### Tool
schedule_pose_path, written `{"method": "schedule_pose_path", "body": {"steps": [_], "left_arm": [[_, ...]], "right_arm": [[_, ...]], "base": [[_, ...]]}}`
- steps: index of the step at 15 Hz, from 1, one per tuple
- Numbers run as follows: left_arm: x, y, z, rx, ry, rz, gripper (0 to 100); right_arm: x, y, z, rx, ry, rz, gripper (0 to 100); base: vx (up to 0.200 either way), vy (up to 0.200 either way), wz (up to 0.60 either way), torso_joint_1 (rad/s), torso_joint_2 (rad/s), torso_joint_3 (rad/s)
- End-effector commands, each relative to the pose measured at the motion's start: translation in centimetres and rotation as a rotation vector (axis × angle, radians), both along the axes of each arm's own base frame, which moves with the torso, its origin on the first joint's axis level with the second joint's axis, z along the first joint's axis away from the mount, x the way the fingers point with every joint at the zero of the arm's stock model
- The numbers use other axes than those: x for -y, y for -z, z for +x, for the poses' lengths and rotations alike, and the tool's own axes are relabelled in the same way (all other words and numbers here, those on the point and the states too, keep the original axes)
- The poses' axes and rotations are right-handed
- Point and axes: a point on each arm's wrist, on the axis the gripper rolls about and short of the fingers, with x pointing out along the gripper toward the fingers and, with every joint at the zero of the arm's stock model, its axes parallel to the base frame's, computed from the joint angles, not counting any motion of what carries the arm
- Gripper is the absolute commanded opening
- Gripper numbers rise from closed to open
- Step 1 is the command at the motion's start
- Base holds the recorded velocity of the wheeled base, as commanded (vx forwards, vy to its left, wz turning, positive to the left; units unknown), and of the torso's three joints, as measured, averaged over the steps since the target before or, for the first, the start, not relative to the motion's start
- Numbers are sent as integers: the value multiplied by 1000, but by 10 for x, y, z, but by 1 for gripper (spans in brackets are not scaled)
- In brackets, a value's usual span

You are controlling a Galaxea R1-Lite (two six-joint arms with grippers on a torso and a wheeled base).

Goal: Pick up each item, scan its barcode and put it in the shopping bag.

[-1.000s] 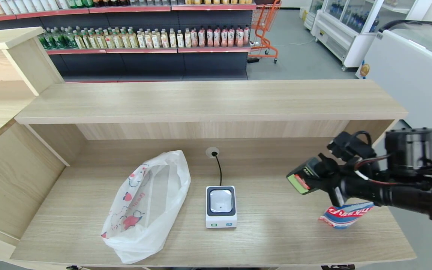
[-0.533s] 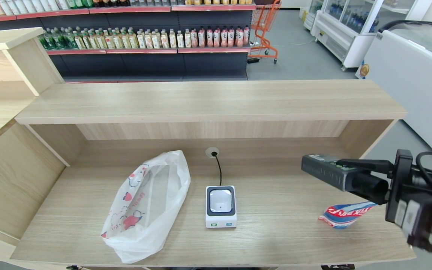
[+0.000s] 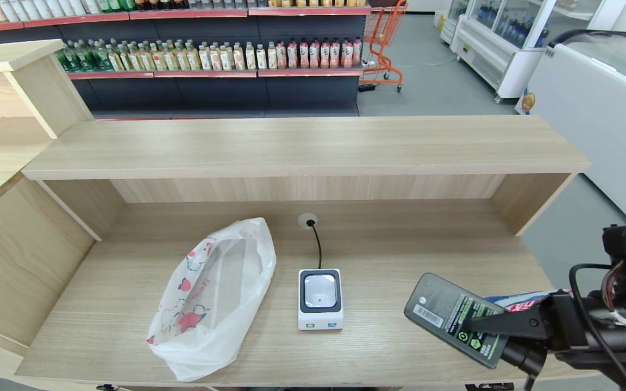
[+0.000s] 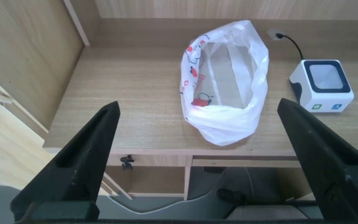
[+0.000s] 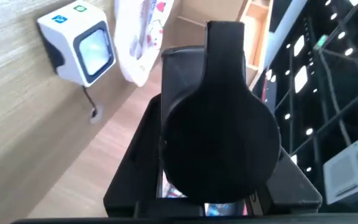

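A dark flat packet (image 3: 449, 315), clamped in the right tool (image 3: 473, 328), hangs tilted with its barcode face up right of the white scanner (image 3: 320, 298), with the printed shopping bag (image 3: 212, 296) lying open on the bench (image 3: 389, 347) and what seems a red-and-blue pouch (image 3: 511, 300) behind the packet.
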Motion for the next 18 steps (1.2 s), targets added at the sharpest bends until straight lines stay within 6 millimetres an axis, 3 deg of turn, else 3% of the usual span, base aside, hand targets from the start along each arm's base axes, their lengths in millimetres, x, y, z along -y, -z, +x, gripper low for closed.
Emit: {"method": "schedule_pose_path", "body": {"steps": [1, 5, 7, 15, 18], "left_arm": [[0, 0, 0, -1, 1, 0, 100], [0, 0, 0, -1, 1, 0, 100], [0, 0, 0, -1, 1, 0, 100], [0, 0, 0, -1, 1, 0, 100], [0, 0, 0, -1, 1, 0, 100]], "right_arm": [[-23, -8, 6, 100, -128, -1, 0], [-59, -34, 6, 256, -296, 46, 0], [-69, -34, -1, 264, -348, 56, 0], [-61, -27, -14, 244, -338, 46, 0], [-47, -20, -20, 221, -289, 32, 0]], "base": [[0, 0, 0, 0, 0, 0], [0, 0, 0, 0, 0, 0], [0, 0, 0, 0, 0, 0], [0, 0, 0, 0, 0, 0], [0, 0, 0, 0, 0, 0]]}}
